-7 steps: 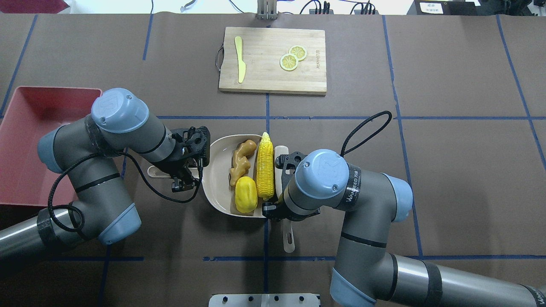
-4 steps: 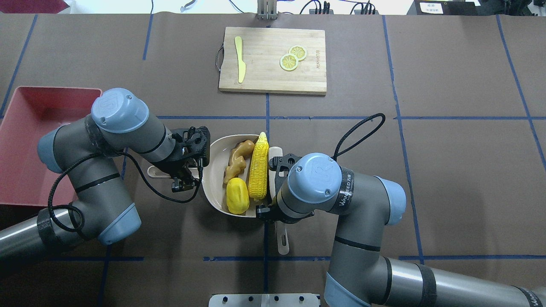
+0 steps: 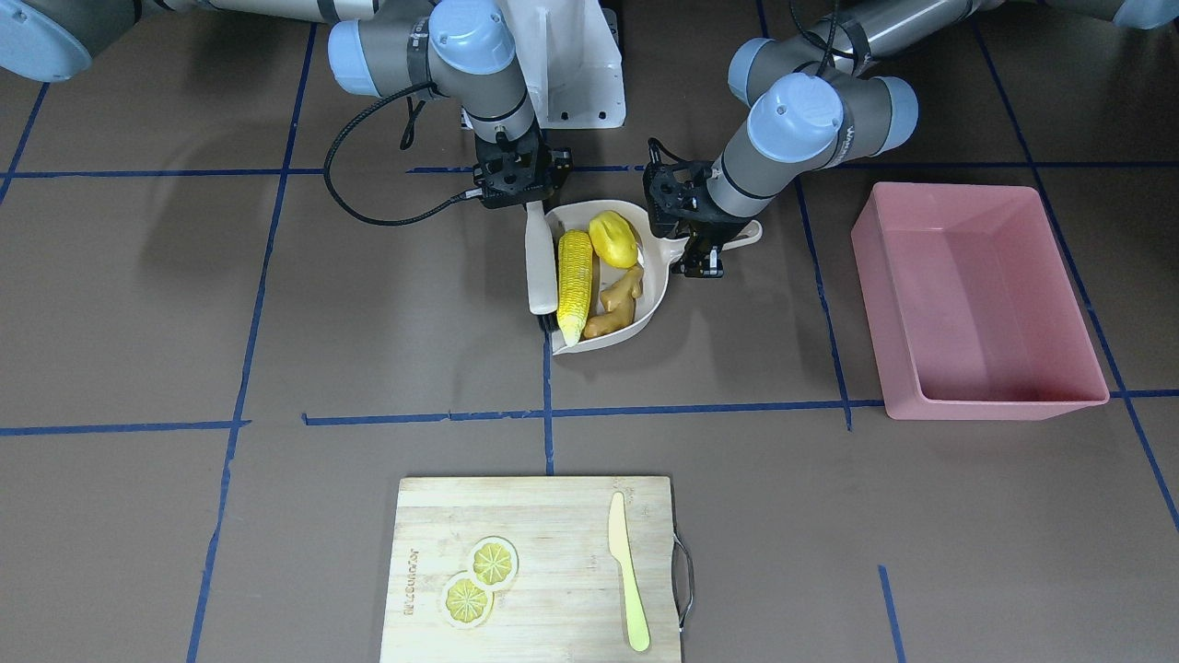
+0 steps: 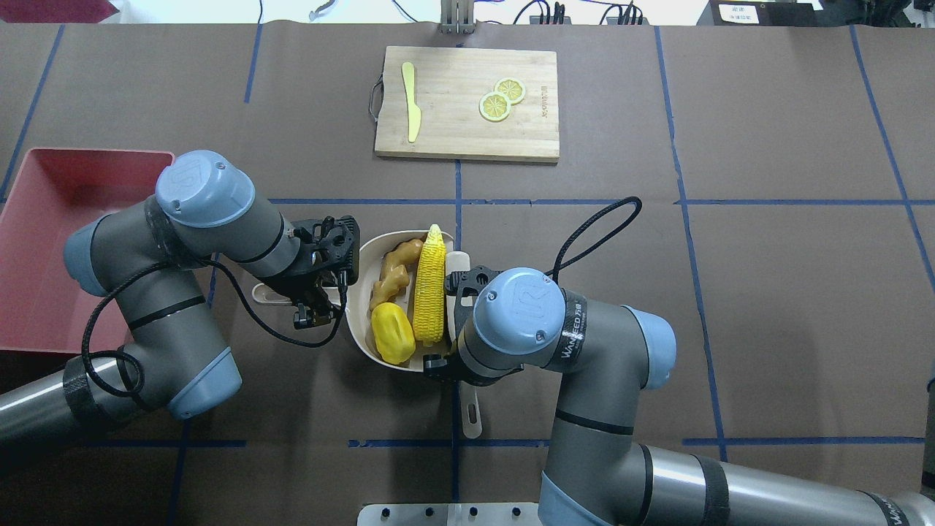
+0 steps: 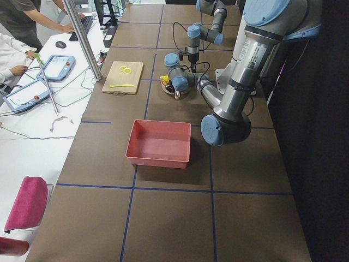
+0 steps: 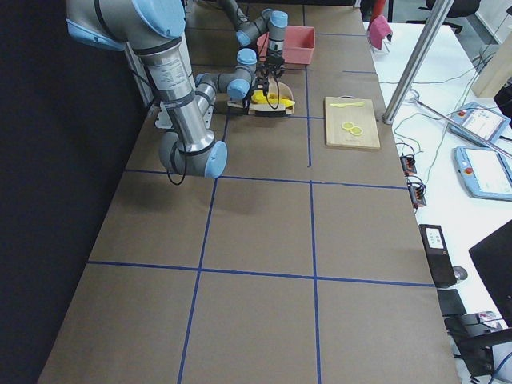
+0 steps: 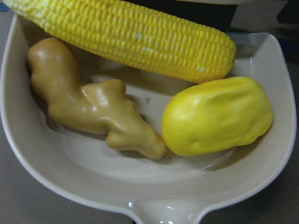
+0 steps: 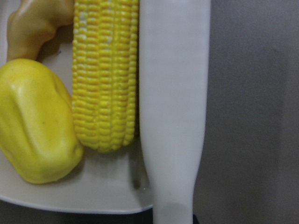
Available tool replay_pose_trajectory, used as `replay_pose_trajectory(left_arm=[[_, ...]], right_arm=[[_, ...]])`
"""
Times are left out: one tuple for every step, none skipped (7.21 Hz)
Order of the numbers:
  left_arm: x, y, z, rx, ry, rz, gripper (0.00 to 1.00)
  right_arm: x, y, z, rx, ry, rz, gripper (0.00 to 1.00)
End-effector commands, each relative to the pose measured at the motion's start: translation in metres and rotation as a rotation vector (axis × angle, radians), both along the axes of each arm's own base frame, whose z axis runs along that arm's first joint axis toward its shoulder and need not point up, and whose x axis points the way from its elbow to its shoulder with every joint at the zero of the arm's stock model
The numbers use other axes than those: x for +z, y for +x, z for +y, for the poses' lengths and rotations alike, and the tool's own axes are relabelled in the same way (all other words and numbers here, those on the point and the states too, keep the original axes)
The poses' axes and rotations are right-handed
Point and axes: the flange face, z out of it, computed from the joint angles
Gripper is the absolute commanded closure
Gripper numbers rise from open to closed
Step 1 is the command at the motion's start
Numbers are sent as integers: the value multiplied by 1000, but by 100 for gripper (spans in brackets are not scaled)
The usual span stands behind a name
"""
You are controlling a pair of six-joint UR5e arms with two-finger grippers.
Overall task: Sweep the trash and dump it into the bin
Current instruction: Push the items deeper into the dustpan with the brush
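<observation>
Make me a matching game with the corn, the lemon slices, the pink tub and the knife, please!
Things:
1 corn cob
2 lemon slices
3 bin
4 knife

Clues:
a pink, nothing inside
b lying in the dustpan
c round, on the cutting board
d long, yellow-green, on the cutting board

Pairs: 1-b, 2-c, 3-a, 4-d.

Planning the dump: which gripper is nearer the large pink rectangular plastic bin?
Left. The left gripper is at the beige dustpan, on its side facing the bin; the right gripper is on the pan's opposite side.
</observation>
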Motion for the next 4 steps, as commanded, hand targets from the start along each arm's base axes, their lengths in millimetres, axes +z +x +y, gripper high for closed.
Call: replay_pose_trajectory(left_arm=[[0, 0, 0, 0, 0, 0, 100], [1, 0, 0, 0, -3, -4, 100], [0, 0, 0, 0, -2, -2, 100], [0, 0, 0, 0, -1, -1, 100]], right_arm=[[-3, -4, 4, -2, 11, -1, 100], [-8, -4, 4, 0, 13, -7, 100], [-13, -5, 5, -2, 16, -14, 100], [-18, -4, 4, 3, 22, -22, 100]])
